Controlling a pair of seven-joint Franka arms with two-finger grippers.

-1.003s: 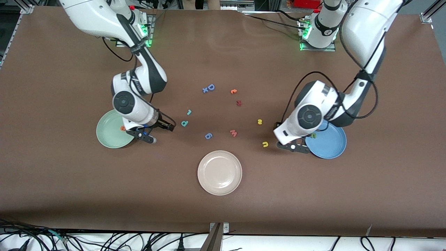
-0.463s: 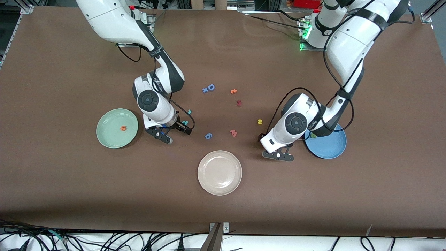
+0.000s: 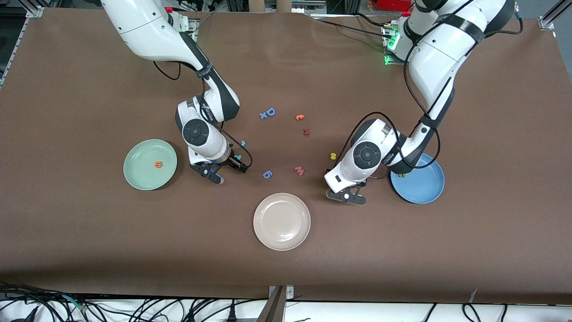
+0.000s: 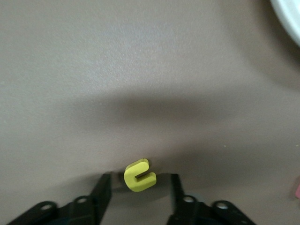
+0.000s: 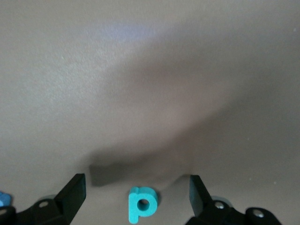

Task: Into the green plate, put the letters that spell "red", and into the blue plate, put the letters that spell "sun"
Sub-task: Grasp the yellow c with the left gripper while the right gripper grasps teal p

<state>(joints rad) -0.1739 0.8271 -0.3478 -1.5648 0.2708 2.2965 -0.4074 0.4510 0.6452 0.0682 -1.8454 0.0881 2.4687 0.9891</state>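
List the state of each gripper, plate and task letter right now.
left gripper: fingers open, straddling yellow u on the table.
right gripper: fingers open, straddling teal d on the table.
green plate: holds orange e.
blue plate: holds green n, partly hidden.
teal r: loose on table.
yellow s: loose on table.

The right pincer [image 5: 136,197], a second ago at the rim of the green plate [image 3: 134,174], now sits low over the tabletop [image 3: 89,250] toward the middle, its fingers [image 5: 72,192] spread wide on either side of the teal "d" [image 5: 140,205]. The orange "e" [image 3: 158,164] still shows in the green plate. The left pincer [image 4: 138,194] has left the blue plate [image 3: 429,190] and brackets the yellow "u" [image 4: 139,175], its fingers [image 4: 102,190] narrower than a second ago, gaps showing either side.
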